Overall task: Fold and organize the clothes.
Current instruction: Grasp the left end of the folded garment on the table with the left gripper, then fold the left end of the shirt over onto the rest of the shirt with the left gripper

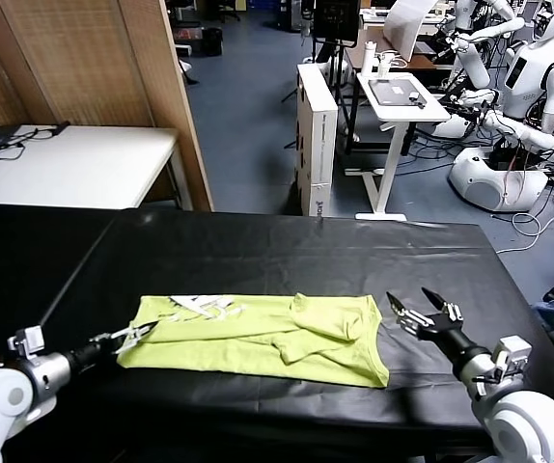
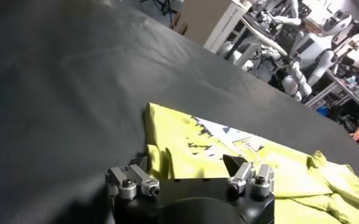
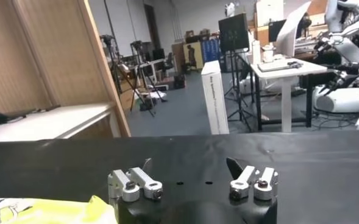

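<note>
The clothes are one lime yellow-green T-shirt [image 1: 277, 340], lying folded into a long band across the black-covered table [image 1: 287, 251]. A white print [image 1: 205, 304] shows near the shirt's left end. My left gripper [image 1: 140, 334] is low at that left end. In the left wrist view the left gripper [image 2: 186, 162] has its fingers apart, with the shirt [image 2: 191, 143] hem lying between them. My right gripper [image 1: 409, 300] stands open just right of the shirt's right end, holding nothing. In the right wrist view the right gripper [image 3: 189, 164] faces bare black covering, and a shirt corner [image 3: 45, 212] is off to one side.
Beyond the table's far edge stand a white table [image 1: 74, 164], a wooden partition [image 1: 94, 58], a tall white box [image 1: 318, 135] and a white stand desk [image 1: 402, 96]. Other white robots [image 1: 509, 145] are at the back right. Black covering lies bare around the shirt.
</note>
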